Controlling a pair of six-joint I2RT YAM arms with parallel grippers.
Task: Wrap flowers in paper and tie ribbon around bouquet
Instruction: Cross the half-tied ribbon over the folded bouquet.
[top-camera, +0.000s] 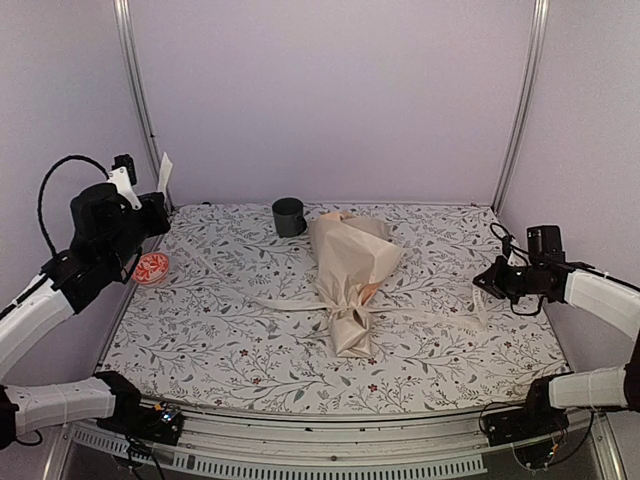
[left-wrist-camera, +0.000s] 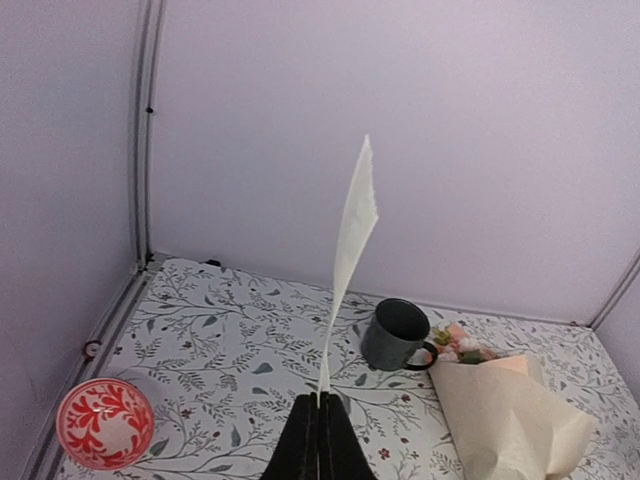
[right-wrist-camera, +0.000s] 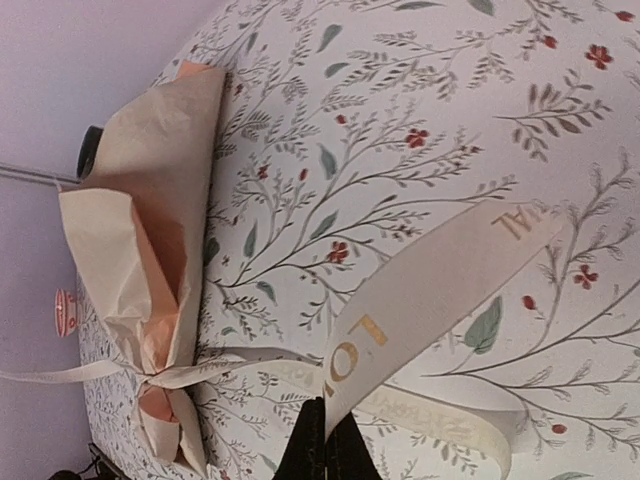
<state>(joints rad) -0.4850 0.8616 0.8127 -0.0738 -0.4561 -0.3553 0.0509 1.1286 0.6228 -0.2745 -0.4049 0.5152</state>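
A surface (top-camera: 200, 330) under leaf-printed cloth sits inside lilac walls (top-camera: 330, 100). A dark mug (top-camera: 288, 216) stands upright at the back, just left of the bouquet's flower end. A red-and-white bowl (top-camera: 152, 268) sits at the left edge (what either holds I cannot tell). The bouquet lies mid-surface, flowers (left-wrist-camera: 455, 345) peeking from cream paper (left-wrist-camera: 510, 420), with the ribbon (top-camera: 285, 303) knotted round its pinched waist. The left hand (left-wrist-camera: 320, 405), raised, is clamped on one ribbon end; the right hand (right-wrist-camera: 322, 415) is clamped on the other. Gold lettering on the ribbon partly reads "LO".

Pink-white flowers (left-wrist-camera: 456, 342) mostly buried inside cream-peach paper cone bouquet (left-wrist-camera: 510, 420), cropped at left wrist view's bottom edge; gold print (right-wrist-camera: 360, 345) on cream fabric ribbon (right-wrist-camera: 440, 270) partly unreadable.
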